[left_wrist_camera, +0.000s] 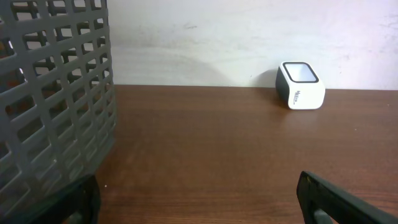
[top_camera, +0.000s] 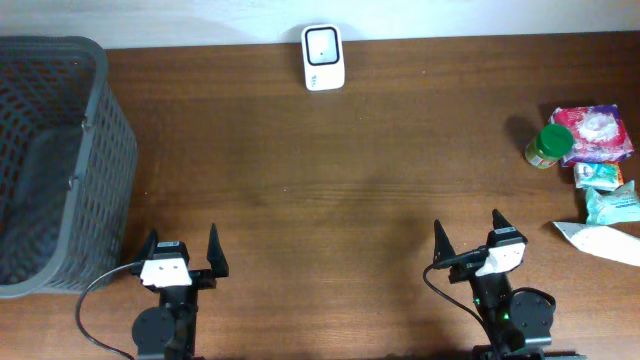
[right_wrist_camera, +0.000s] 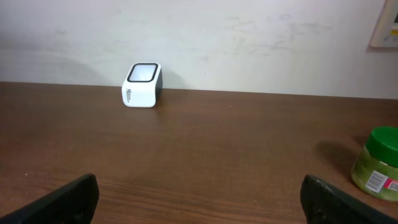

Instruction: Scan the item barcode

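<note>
Items [top_camera: 592, 150] for scanning cluster at the overhead view's right edge, scanner [top_camera: 323, 57] top centre facing me, both my fingers spread empty low in frame; left wrist shows the basket [left_wrist_camera: 50, 99] left, right wrist the green-lidded jar [right_wrist_camera: 378, 163] lower right.

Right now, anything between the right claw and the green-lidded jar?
Nothing visible. The right claw is open, with bare table between it and the green-lidded jar. The snack packets sit beyond the jar.

Matt brown wood table [top_camera: 350, 200]
</note>
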